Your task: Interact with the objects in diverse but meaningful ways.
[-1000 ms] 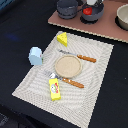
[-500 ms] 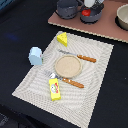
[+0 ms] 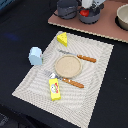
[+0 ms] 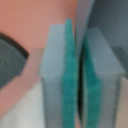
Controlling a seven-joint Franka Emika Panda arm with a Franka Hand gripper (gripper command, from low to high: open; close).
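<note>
The yellow holed cheese wedge (image 3: 62,38) lies at the far edge of the striped placemat (image 3: 95,75). The light blue cup (image 3: 35,56) stands at the mat's edge on the exterior view's left. The yellow red-marked packet (image 3: 54,89) lies near the mat's front. A red tomato (image 3: 86,13) shows in a small grey pan (image 3: 91,16) on the pink board at the back. My gripper (image 3: 94,4) is over that pan, mostly cut off by the frame. In the wrist view its teal pads (image 4: 67,75) stand almost together with the pan's rim between them.
A round tan plate (image 3: 67,65) sits mid-mat between an orange-handled knife (image 3: 80,57) and fork (image 3: 67,80). A second grey pot (image 3: 66,8) and a tan bowl (image 3: 122,17) stand on the pink board (image 3: 105,30). The table around is black.
</note>
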